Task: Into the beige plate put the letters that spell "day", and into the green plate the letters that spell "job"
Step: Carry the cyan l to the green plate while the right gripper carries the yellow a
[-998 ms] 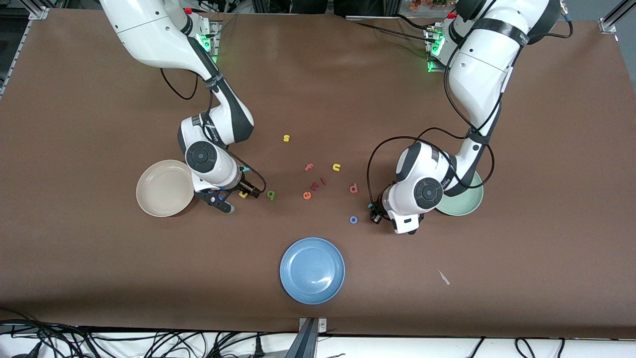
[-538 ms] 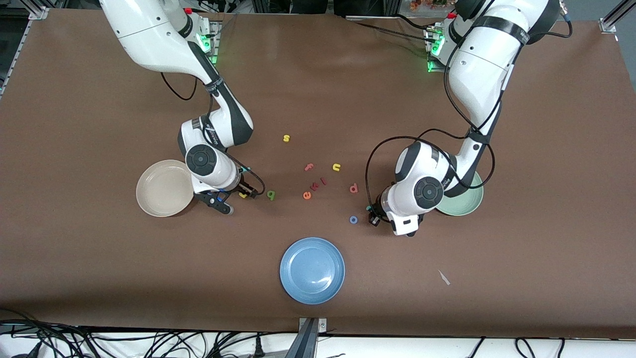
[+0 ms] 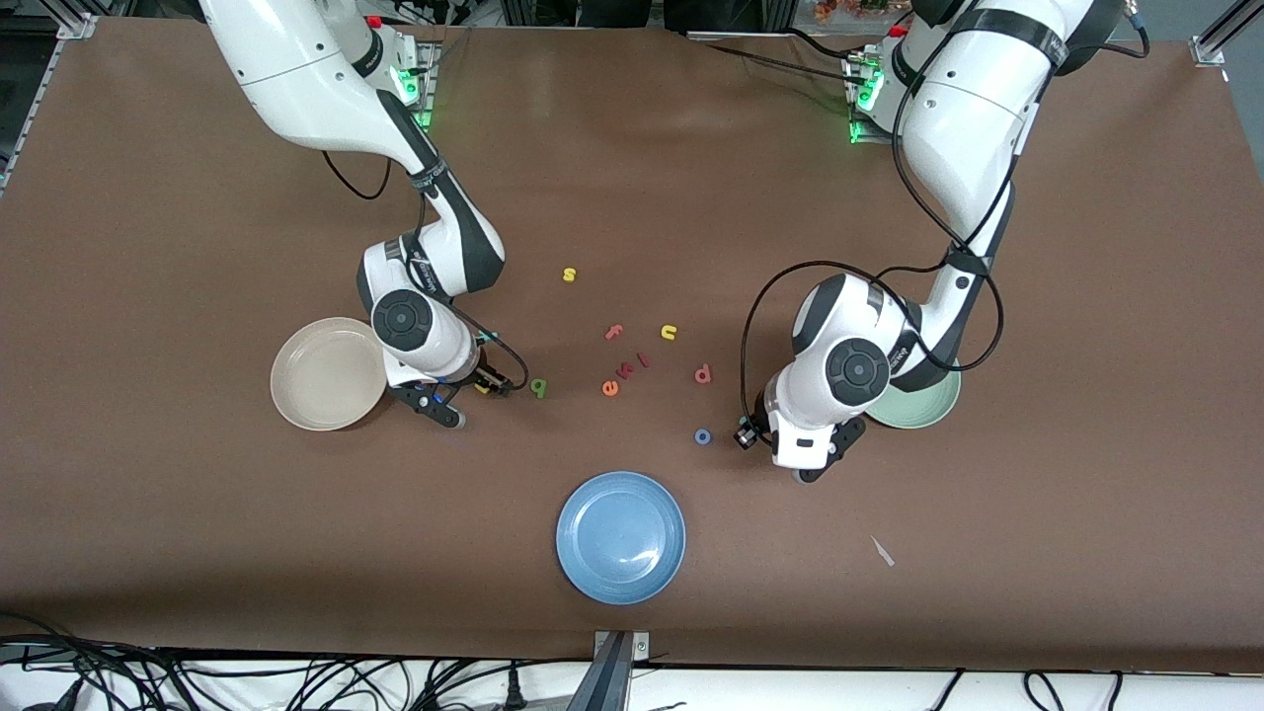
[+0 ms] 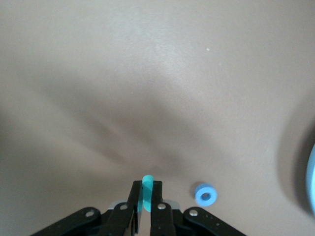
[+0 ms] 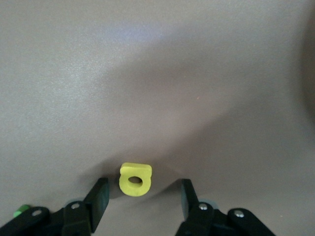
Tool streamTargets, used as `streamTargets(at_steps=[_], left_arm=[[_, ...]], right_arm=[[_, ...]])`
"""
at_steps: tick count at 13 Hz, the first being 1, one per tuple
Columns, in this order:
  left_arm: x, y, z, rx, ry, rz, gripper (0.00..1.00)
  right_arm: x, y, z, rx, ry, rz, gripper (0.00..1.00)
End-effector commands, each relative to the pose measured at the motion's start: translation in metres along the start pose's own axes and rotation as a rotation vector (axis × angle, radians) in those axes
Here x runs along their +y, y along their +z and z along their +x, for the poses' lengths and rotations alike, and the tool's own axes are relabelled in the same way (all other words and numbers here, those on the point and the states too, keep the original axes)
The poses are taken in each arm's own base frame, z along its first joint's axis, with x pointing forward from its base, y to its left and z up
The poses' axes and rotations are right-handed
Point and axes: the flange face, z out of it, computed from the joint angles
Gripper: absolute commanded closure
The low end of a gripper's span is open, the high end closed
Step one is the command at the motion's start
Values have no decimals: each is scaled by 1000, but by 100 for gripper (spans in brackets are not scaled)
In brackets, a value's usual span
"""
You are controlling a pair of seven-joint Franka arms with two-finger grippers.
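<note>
**Brown surface, both plates empty — first letters being picked**

Brown surface (image 3: pixel 889 612) carries all the letters; nothing sits in the beige plate (image 3: pixel 321 380) or the green plate (image 3: pixel 933 407), so by my read none of the six placements is done.

Left end effector (image 4: pixel 146 204): fingers pinched together on the teal "j" (image 4: pixel 146 189), which sticks up between the tips. Blue "o" (image 4: pixel 205 194) lies flat just beside it; pinkish-red "b" (image 3: pixel 703 374) is near, toward the letter cluster. Green plate is right by the left wrist, partly covered by the arm. Left arm folded down from its base, elbow high, wrist pointing at the surface.

Right end effector (image 5: pixel 142 194): fingers apart, straddling the yellow "a" (image 5: pixel 135 179), not visibly touching it. Dark green "d" (image 3: pixel 538 388) lies just beside; beige plate is close by the wrist. Teal "y" not clearly visible. Right arm bent low, wrist down.

Left to do, likely: carry "j" to green, grip "a", then the rest.
</note>
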Motion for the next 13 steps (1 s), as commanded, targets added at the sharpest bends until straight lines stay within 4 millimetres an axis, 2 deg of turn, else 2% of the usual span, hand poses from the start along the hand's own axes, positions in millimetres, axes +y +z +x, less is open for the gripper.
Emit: streamTargets(at_steps=[1,4,6,8,9,10,11,13], left_arm=[[-30,-29,19,-36,253,85,100],[-71,-58,56,-101,430,126,100],[-85,-73,55,-135,494,148,100],[-96,-101,42,-156,552,177,100],[-103,-110,43,-158,602,215,100],[-110,-112,49,-144,626,250,100],[-118,-105,51,-151,645,274,100],[-129,-99,44,-158,681,313,100]], right_arm=[[-4,-1,6,9,-11,8,43],[-4,-1,6,9,-13,8,52],[-4,-1,6,9,-13,8,54],[-5,-1,6,11,-12,12,58],[-5,-2,6,15,-10,17,62],[-5,-2,6,15,-10,17,64],[-5,-1,6,14,-10,16,66],[-5,-1,6,14,-10,16,68]])
